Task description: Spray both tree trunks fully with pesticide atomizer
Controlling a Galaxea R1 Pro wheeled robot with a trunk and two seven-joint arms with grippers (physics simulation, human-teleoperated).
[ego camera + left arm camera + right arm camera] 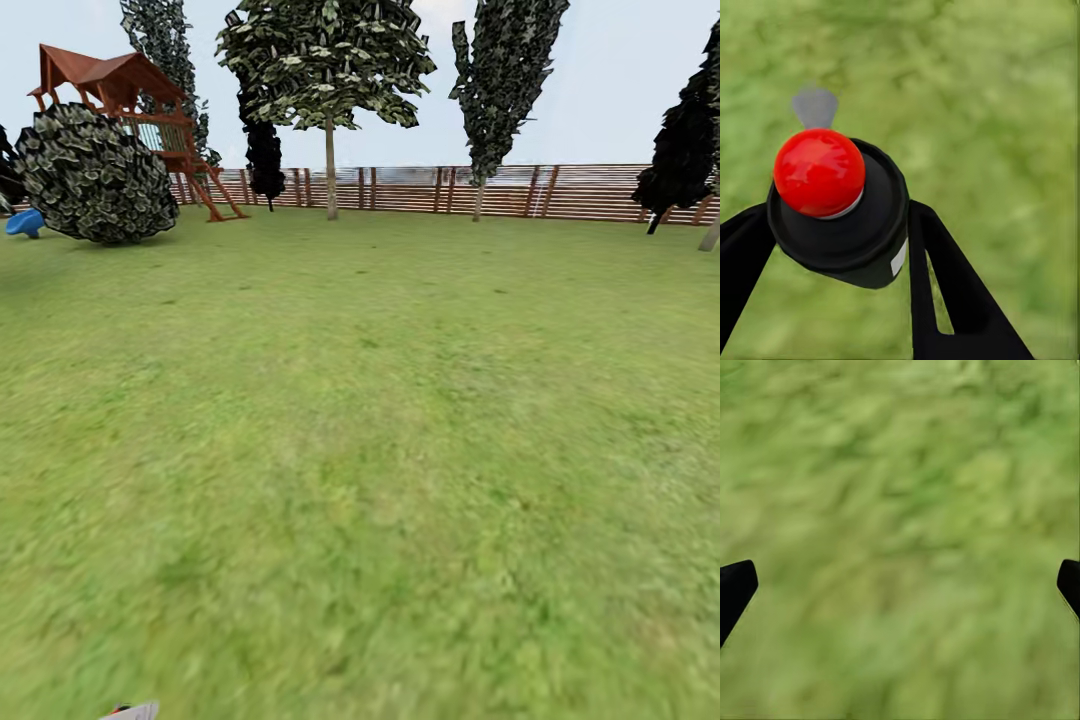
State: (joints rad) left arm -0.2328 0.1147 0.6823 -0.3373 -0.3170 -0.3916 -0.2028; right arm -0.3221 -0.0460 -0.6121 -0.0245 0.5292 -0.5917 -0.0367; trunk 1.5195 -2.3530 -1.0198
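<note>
Pesticide atomizer, black cylinder with glossy red round cap (832, 202), sits clamped between our left gripper (832, 247) black fingers, cap facing wrist camera. Brown slat fence (420, 190) far ahead; thin-trunked leafy tree (330, 170) just before fence. Right gripper (900, 585) spread wide, empty, over grass.

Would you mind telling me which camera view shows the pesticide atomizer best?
The left wrist view: the atomizer, black with a red top, sits between the left gripper's fingers, close up. The head view catches perhaps a pale sliver of it at its bottom edge; the right wrist view looks at grass.
</note>
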